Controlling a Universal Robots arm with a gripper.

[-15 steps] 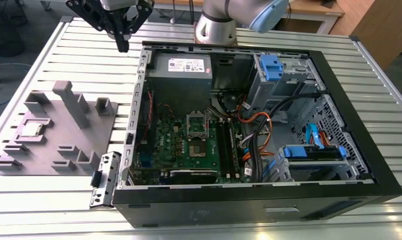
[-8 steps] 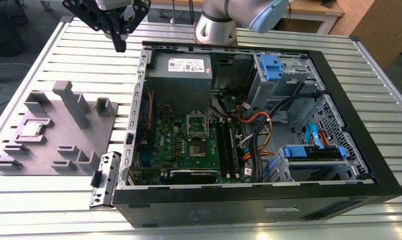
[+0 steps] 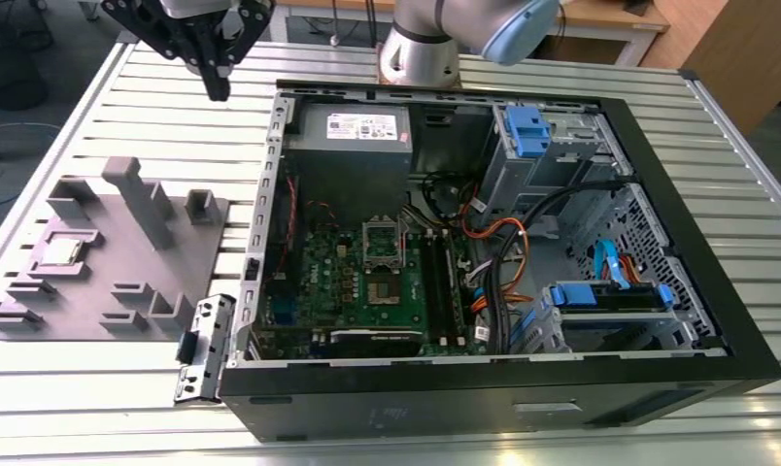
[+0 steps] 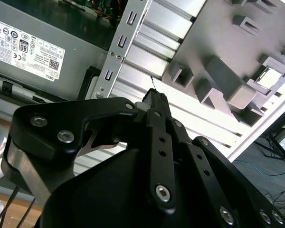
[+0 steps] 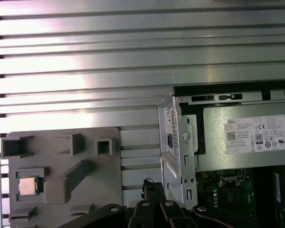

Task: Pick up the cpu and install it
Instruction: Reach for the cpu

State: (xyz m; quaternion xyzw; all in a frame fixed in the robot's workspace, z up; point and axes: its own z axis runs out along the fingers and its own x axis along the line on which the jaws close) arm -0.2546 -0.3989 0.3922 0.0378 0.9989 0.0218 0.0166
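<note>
Work is hardly begun: the cpu (image 3: 64, 250) lies in the grey tray (image 3: 99, 286), not picked up. The tool (image 3: 217, 92) hangs near the tray, tips together, holding nothing.

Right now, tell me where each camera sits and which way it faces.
Exterior view: off the arm, high, looking down on open computer case, grey tray and cpu; arm and gripper show.
First wrist view: on the arm, facing down over tray and case; gripper shows.
Second wrist view: on the arm, looking along the gripper toward the tray.
Shared: cpu lying in tray.
</note>
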